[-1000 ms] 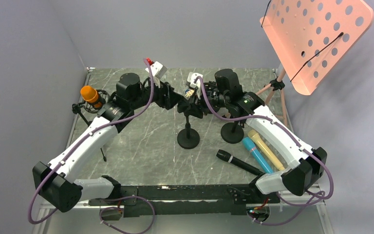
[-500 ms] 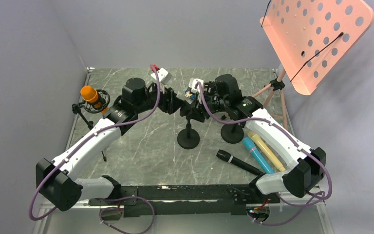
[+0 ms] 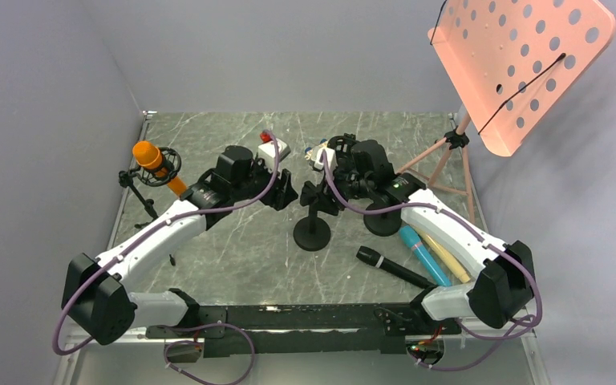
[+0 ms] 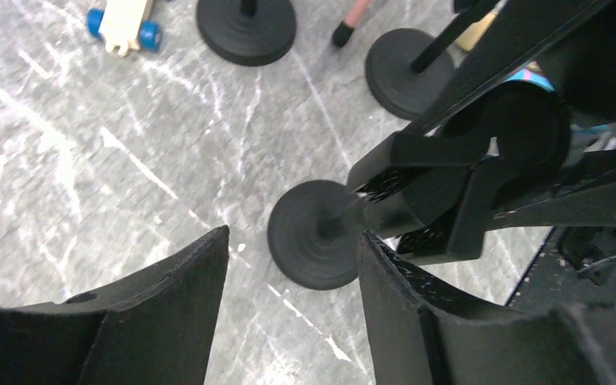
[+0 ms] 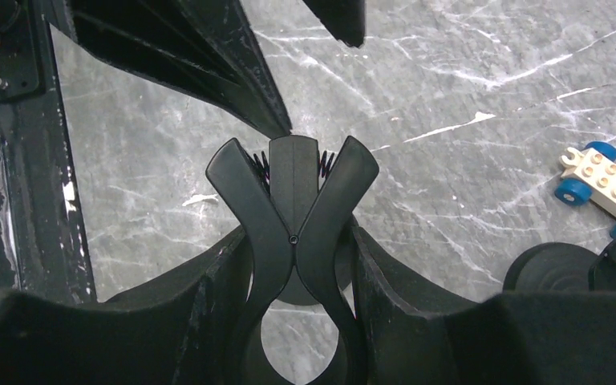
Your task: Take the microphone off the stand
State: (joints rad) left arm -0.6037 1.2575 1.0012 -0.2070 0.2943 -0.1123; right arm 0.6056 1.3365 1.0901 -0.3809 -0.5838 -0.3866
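Status: right gripper (image 5: 293, 269) is clamped across the rounded holding jaws of the black plastic clothespin-style clip (image 5: 293, 172), which tops the black round-based stand (image 3: 311, 238) mid-table. Pinching there looks meant to hold the clip and steady the stand. The clip's handles stand spread, and no mic body is visible between its jaws.

Opposite it, left gripper (image 4: 293, 241) hovers over the same stand from the left-edge side. Its jaws are well apart and hold nothing, and the stand base shows through the gap. It is probably placed as the pulling hand.

The black handheld microphone (image 3: 393, 267) lies flat on the grey marble-pattern table (image 3: 233, 249) toward the near-right corner. It is apart from the stand base, beside a blue microphone (image 3: 421, 250) and a yellow microphone (image 3: 447, 258).

Judgement: if the black one is the target, extraction is done and what remains is release and retreat. An orange foam-capped microphone (image 3: 148, 152) sits in a ring mount on a tripod at the left edge. The frames don't show whether that one is meant.

Risk: letting the clip go abruptly could tip the stand.
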